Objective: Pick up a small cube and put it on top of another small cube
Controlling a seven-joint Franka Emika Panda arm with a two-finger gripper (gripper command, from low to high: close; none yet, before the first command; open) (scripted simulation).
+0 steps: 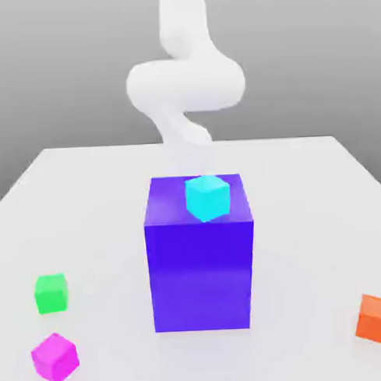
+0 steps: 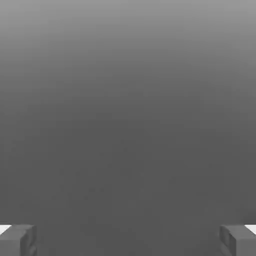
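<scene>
Your fingers stand wide apart and hold nothing. The magenta cube lies on the counter, well apart from the fingers, with the green cube just beside it. Risk: descending off-centre, you could nudge the green cube or clip the tall blue-purple block bearing a cyan cube. The white arm is blurred; an orange cube lies well apart.

Exterior view faces the table and arm — hand view looks past its fingertips.
</scene>
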